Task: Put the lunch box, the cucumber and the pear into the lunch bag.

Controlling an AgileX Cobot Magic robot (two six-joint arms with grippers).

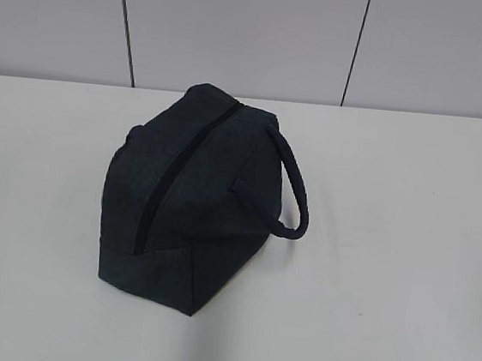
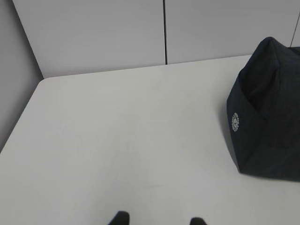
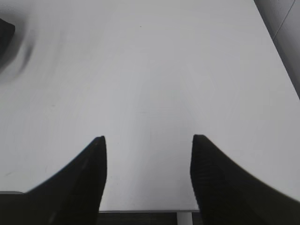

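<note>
The dark navy lunch bag (image 1: 190,210) stands in the middle of the white table (image 1: 389,248), its top zipper (image 1: 173,173) drawn shut and its padded loop handle (image 1: 295,195) sticking out to the right. Its end with a small white logo shows at the right of the left wrist view (image 2: 267,112). The lunch box, the cucumber and the pear are out of view. My left gripper (image 2: 159,220) hangs partly open over bare table, left of the bag. Open too, my right gripper (image 3: 147,140) hovers over bare table near the front edge, with a dark corner of the bag (image 3: 5,33) at far left.
A grey panelled wall (image 1: 239,34) runs behind the table. The table's left edge and rounded back corner (image 2: 40,82) show in the left wrist view; its front edge (image 3: 145,211) lies below the right fingers.
</note>
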